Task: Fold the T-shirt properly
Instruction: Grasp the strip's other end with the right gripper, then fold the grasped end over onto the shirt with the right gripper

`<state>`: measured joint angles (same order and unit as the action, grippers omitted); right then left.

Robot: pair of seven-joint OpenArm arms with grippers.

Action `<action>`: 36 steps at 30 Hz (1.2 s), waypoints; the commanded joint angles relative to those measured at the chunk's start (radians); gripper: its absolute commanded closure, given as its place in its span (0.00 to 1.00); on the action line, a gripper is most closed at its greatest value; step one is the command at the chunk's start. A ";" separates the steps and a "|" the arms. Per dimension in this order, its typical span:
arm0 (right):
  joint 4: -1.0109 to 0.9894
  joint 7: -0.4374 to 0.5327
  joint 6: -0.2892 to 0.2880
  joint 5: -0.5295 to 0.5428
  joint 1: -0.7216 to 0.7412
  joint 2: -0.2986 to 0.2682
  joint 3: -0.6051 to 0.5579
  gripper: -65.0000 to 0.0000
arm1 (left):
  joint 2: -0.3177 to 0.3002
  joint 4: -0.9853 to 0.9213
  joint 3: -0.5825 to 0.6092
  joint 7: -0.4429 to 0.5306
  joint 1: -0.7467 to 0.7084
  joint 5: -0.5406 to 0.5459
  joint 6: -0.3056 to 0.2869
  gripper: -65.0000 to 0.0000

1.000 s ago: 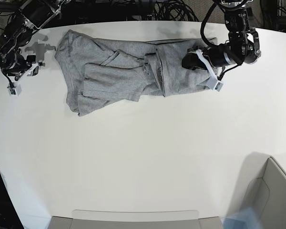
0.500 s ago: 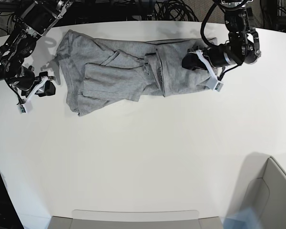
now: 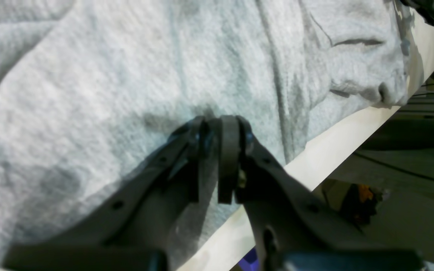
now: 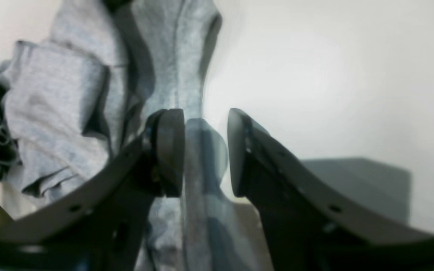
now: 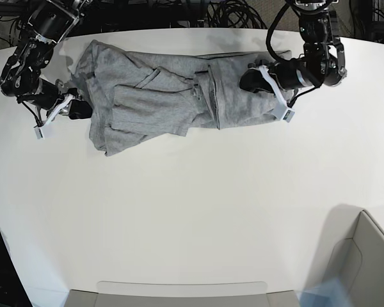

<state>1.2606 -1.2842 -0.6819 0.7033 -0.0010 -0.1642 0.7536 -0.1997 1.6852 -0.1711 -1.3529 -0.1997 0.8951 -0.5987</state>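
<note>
Currently have the shirt (image 5: 153,102) lying rumpled along the far side of the white table (image 5: 179,211), in loose folds towards the right arm and in a broader, smoother bundle towards the left. Have the left gripper (image 3: 214,120) over that bundle, with a narrow gap between its fingers; cannot tell whether it touches the cloth. Have the right gripper (image 4: 206,113) at the outer edge of the shirt, spread wider, with nothing pinched and with the edge and some table showing through the gap. Cannot tell about contact there either. Also see cables (image 5: 237,13) behind the table and a grey bin (image 5: 371,262) at its near left corner.
</note>
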 commanded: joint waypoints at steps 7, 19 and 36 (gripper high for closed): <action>-0.011 -0.112 -0.016 -0.126 -0.037 0.058 -0.148 0.69 | -0.005 0.014 -0.003 0.008 0.006 0.022 -0.005 0.90; -0.017 -0.112 -0.016 -0.130 -0.029 0.139 -0.319 0.70 | -0.005 0.014 -0.003 0.008 0.006 0.022 -0.005 0.90; -0.009 -0.045 -0.016 -0.129 0.031 0.116 -0.078 1.00 | 0.021 0.097 -0.009 -0.001 0.006 0.032 -0.011 0.90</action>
<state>1.2484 -1.2713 -0.6823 0.6960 0.0307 -0.0261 0.6727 -0.1795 1.7641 -0.1757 -1.3609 -0.2020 0.9005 -0.6060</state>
